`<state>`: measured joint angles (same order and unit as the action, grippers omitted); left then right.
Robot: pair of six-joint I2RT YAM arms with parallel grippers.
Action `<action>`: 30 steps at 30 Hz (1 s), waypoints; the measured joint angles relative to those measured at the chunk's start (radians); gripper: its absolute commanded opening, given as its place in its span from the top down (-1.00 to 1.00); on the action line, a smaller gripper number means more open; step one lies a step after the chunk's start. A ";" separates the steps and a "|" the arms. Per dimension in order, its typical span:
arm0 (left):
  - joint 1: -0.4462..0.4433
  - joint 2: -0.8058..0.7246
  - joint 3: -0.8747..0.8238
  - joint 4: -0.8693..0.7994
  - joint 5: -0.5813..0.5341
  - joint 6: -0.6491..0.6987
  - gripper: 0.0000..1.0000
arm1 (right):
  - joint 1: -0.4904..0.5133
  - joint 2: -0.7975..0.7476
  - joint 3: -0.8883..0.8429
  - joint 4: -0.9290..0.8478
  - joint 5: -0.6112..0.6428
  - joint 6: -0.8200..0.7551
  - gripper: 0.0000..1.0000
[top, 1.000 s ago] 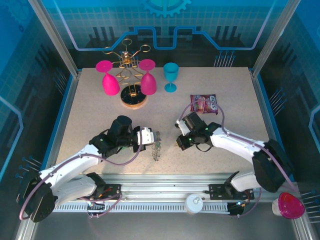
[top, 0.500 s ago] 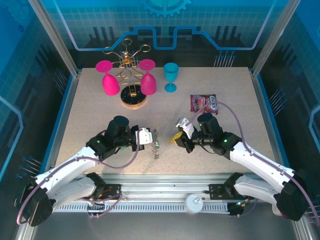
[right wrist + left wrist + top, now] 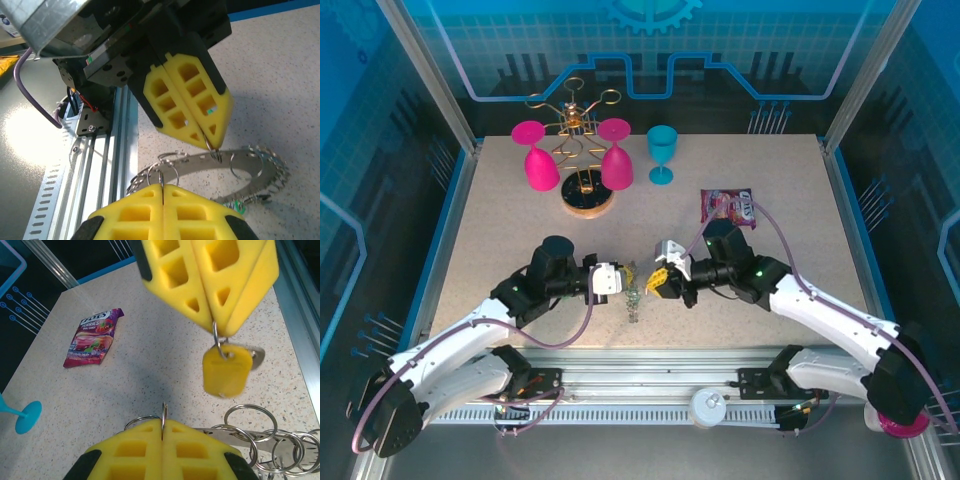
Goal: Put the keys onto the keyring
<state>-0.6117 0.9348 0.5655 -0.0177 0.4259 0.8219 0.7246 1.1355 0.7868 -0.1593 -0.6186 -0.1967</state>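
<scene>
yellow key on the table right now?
No, the yellow key hangs from a small ring pinched in the shut right gripper.

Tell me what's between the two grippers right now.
A yellow key dangles from the shut right gripper, just short of the left gripper pinching the keyring, as the left wrist view shows.

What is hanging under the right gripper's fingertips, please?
A yellow key hangs from a small ring pinched by the shut right gripper; its metal blade is mostly covered by the plastic head.
</scene>
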 measured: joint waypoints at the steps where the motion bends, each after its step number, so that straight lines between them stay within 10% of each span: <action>1: 0.000 0.000 0.000 0.000 0.002 0.000 1.00 | 0.002 0.011 0.008 0.002 0.000 -0.004 1.00; 30: 0.000 0.000 0.000 0.024 0.033 -0.038 1.00 | 0.030 0.076 0.027 0.056 0.151 -0.010 1.00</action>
<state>-0.6117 0.9348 0.5655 0.0063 0.4591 0.7841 0.7547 1.2114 0.8135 -0.1032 -0.4675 -0.2070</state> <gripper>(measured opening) 0.051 0.065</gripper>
